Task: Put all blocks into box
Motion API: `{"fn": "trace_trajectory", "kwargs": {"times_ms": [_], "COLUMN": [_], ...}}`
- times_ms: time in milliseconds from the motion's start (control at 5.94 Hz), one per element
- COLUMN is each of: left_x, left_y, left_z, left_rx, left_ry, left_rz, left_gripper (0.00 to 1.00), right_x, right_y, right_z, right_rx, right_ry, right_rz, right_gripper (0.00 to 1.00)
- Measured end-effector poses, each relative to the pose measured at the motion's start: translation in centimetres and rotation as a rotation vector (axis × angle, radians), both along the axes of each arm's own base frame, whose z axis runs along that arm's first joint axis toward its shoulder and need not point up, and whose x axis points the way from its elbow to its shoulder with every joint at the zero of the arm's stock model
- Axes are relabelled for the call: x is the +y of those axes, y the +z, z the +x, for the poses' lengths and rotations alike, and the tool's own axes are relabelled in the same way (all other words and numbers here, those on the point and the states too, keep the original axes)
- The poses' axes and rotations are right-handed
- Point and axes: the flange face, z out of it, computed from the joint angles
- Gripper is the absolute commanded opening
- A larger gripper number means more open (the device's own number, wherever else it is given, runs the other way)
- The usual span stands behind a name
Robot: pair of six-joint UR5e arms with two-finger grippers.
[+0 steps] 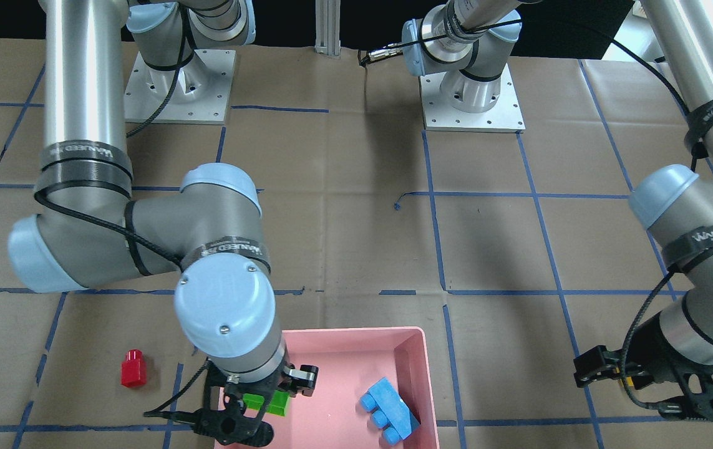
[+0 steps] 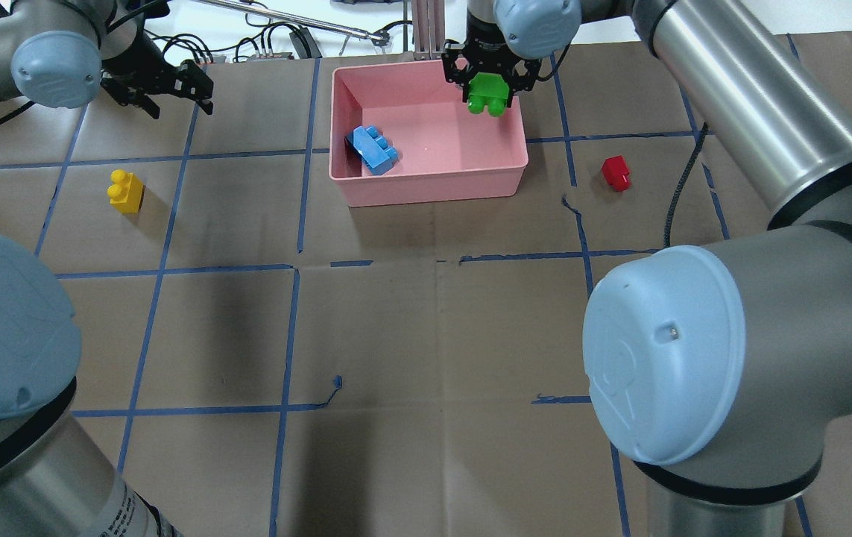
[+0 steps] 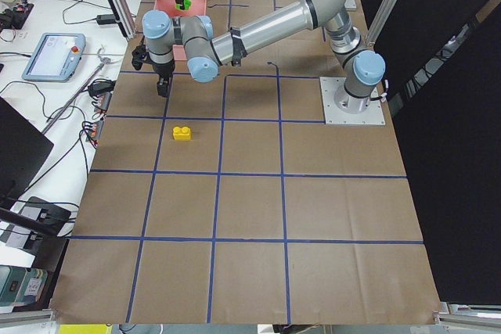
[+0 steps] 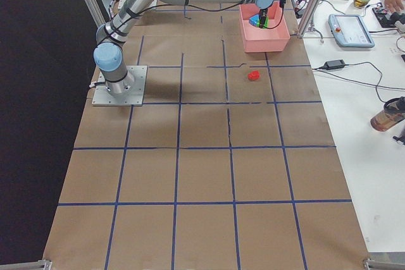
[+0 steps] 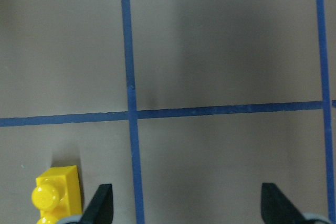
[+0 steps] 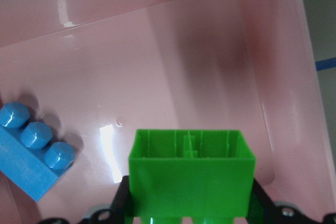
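From the front, the right gripper is clamped on the green block, holding it over the inside of the pink box. The light blue block lies in the box close to one wall, and the red block stands outside on the table. Overhead, the left gripper hangs with its jaws spread and nothing between them, the yellow block off to one side. The left wrist camera shows the fingertips wide apart, with the yellow block just beside one. The right wrist camera shows the green block gripped above the box floor, hollow underside toward the lens
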Motion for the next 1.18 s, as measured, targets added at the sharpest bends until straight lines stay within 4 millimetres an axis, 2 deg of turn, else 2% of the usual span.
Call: {"fn": "trace_trajectory", "kwargs": {"times_ms": [337, 505, 674, 842, 1011, 1179], "left_x": [2.5, 3.1, 2.9, 2.4, 2.3, 2.3], "left_y": [-3.4, -4.7, -6.6, -9.2, -11.2, -12.2], "left_z": [6.5, 8.2, 9.2, 9.9, 10.1, 10.1], "left_rx": [0.012, 0.011, -0.01, -0.039, -0.047, -0.046], "left_ry": [0.029, 0.019, -0.001, -0.016, -0.024, -0.029], "left_rz": [0.053, 0.061, 0.057, 0.061, 0.078, 0.089], "left_gripper": [0.97, 0.97, 0.96, 0.87, 0.35, 0.0], "right_x": [-0.1, -0.3, -0.3, 0.1, 1.2, 2.2], "right_y": [-0.5, 0.3, 2.3, 5.7, 8.9, 10.9], "right_z": [0.0, -0.6, -2.3, -5.5, -9.6, -14.0], "right_rx": [0.011, 0.013, 0.013, 0.016, 0.024, 0.028], "right_ry": [0.066, 0.078, 0.068, 0.062, 0.087, 0.131], "right_rz": [-0.003, -0.013, -0.023, -0.009, 0.036, 0.076], "right_gripper": [0.99, 0.99, 0.99, 0.99, 0.99, 0.99]}}
